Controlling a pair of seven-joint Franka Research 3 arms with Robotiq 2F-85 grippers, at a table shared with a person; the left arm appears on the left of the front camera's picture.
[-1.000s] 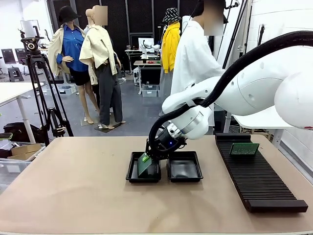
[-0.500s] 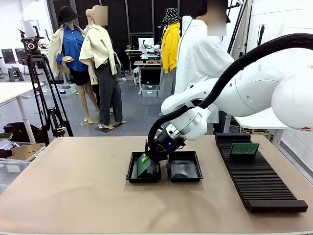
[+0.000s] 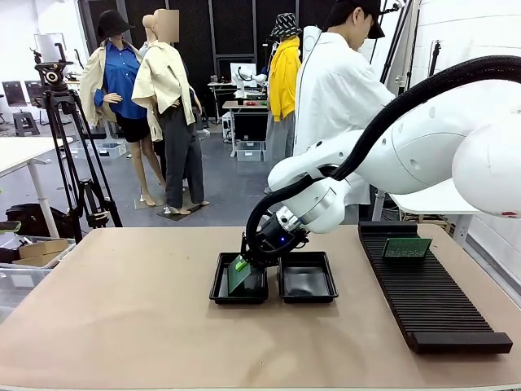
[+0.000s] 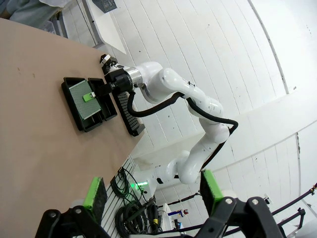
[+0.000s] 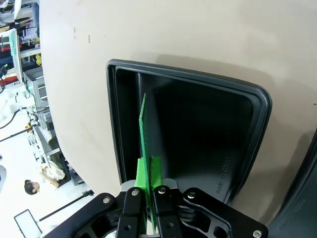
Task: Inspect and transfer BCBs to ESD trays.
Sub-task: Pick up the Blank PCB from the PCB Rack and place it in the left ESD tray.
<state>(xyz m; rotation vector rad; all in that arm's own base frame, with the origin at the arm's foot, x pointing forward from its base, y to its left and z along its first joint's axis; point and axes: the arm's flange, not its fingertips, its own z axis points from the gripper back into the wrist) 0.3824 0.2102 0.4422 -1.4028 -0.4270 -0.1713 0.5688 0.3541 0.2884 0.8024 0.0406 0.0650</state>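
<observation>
We see the R gripper (image 3: 245, 261) closed tight on a green BCB (image 5: 144, 133). It holds the board on edge, tilted, inside the left ESD tray (image 3: 216, 282); if it touches the floor we cannot tell. The second ESD tray (image 3: 308, 282) is just beside. Another BCB (image 3: 407, 247) sits on the black rack (image 3: 427, 305). The L gripper (image 4: 152, 188) is wide apart, w/ nothing between its fingers.

Counted on the worktop (image 3: 122, 326): two black ESD trays (left tray (image 3: 236, 300), right tray (image 3: 308, 298)), two green BCBs (one BCB (image 3: 239, 275) at the trays, another BCB (image 3: 407, 248) at the rack), one long ribbed rack (image 3: 435, 314); beyond it, one person (image 3: 338, 98), one camera tripod (image 3: 69, 155).
</observation>
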